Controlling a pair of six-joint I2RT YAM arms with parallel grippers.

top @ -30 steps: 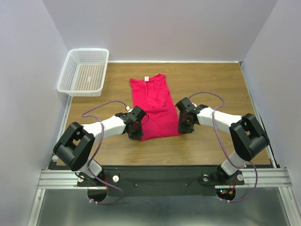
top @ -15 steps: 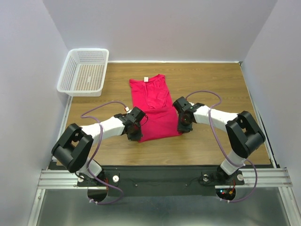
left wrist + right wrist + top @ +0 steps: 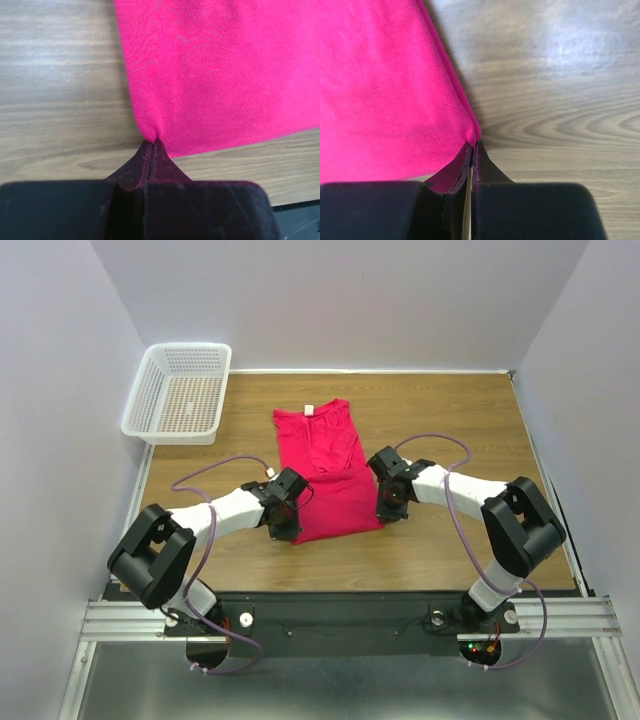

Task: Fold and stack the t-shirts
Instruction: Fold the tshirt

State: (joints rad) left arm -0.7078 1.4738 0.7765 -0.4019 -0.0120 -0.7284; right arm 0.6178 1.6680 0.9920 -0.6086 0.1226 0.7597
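Grip: my left hand (image 3: pixel 283 530) and right hand (image 3: pixel 388 512) pinch lower corners of the shirt (image 3: pixel 325 455).
Axis: it runs up-frame from both hands, collar at top.

Enclosure: three plain, pale grey walls with a faint lilac cast, namely the back wall (image 3: pixel 340 300), the left wall (image 3: pixel 50 390) and the right wall (image 3: pixel 590 390), all unmarked.

Bench (image 3: pixel 450 420): brown wood-grain top with a white trim strip (image 3: pixel 400 370) along its far edge.

Near edge: a black mounting plate (image 3: pixel 340 612), with ribbed aluminium rail (image 3: pixel 120 618) at both ends. Below lies a dull grey metal surface (image 3: pixel 340 690).

Lighting: even and diffuse, with soft shadows. A pale glare patch (image 3: pixel 565 50) shows on the wood in the right wrist view.
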